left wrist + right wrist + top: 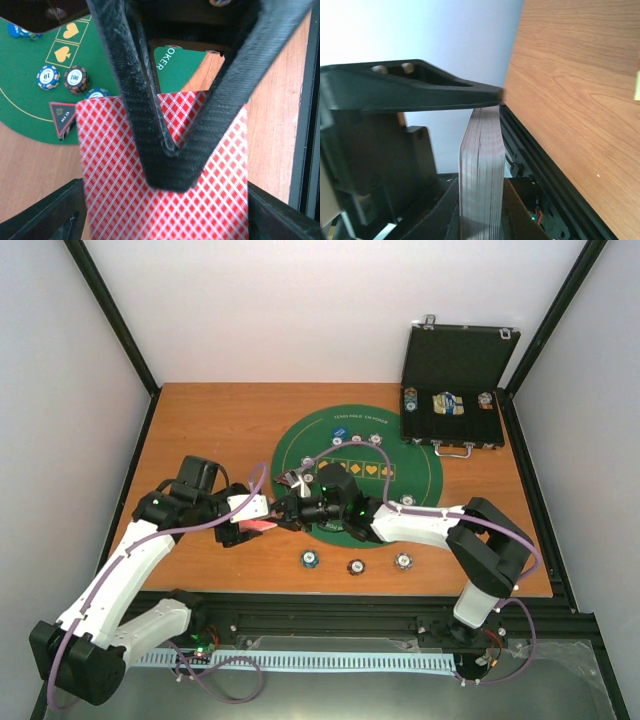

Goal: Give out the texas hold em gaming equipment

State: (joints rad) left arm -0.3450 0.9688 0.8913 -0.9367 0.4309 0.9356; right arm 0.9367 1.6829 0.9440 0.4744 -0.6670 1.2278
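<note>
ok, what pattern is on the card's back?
Red-and-white diamond lattice on the card, clearest in the left wrist view.

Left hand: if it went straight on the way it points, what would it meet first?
Most likely the red-backed cards pinched in the right hand, which sit right in front of the left hand. The right hand itself is just behind them; exact depth is unclear.

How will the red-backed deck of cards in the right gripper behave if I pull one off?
The red-backed deck of cards, pinched in the right gripper, shows loose separate layers, so neighbours would likely slide out too. One thin card will probably flex.
</note>
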